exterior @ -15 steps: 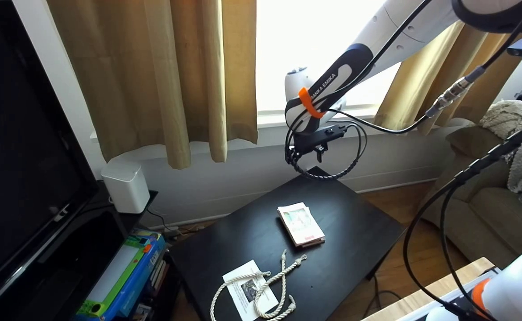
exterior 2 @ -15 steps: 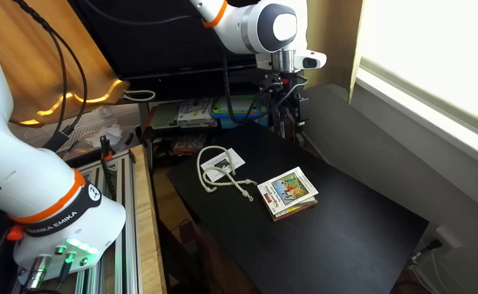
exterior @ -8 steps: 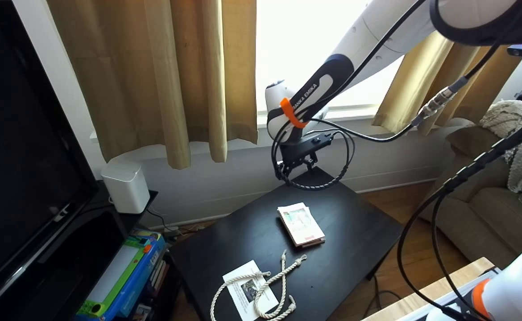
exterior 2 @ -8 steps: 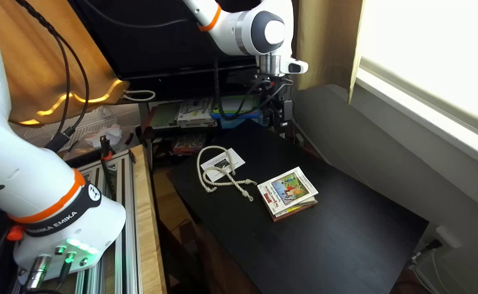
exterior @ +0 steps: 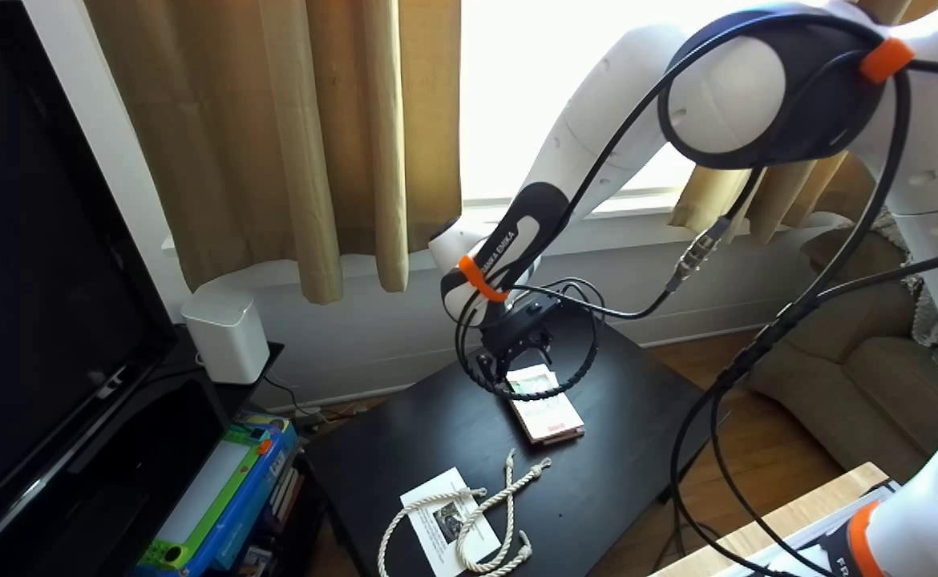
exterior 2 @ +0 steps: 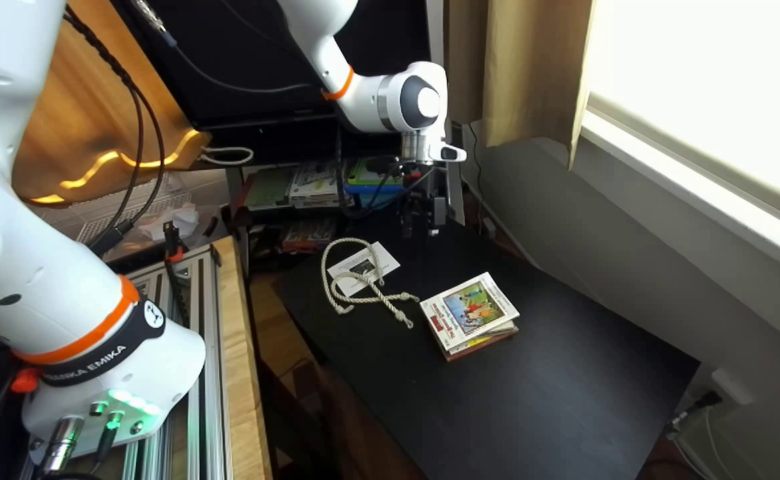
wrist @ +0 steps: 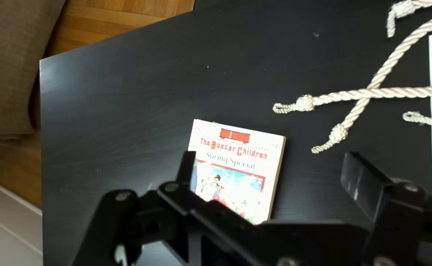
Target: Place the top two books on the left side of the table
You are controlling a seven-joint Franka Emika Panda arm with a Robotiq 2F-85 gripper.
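Observation:
The top book, white with a coloured picture, lies on a small stack on the black table [exterior: 637, 401]; this book [exterior: 549, 413] shows in both exterior views [exterior 2: 467, 310]. A second book [exterior 2: 480, 341] with a yellowish cover peeks out under it, above a reddish-brown bottom edge. In the wrist view only the top book [wrist: 234, 166] and its tan page edge show; its lower part is hidden by the gripper. My gripper [wrist: 271, 170] is open and empty, above the table. Its left finger overlaps the book's left edge in the picture; its right finger is over bare table.
A cream rope [exterior: 509, 513] lies across a white printed sheet [exterior: 429, 533] on the table beside the stack. A TV [exterior: 44, 240], a white box [exterior: 227, 336] and shelved colourful boxes [exterior: 228, 481] stand past one table end. Curtains and window wall run along the far side.
The arm has come down with the open gripper. In an exterior view it has moved left and down, now partly in front of the stack. Books, rope and sheet have not moved.

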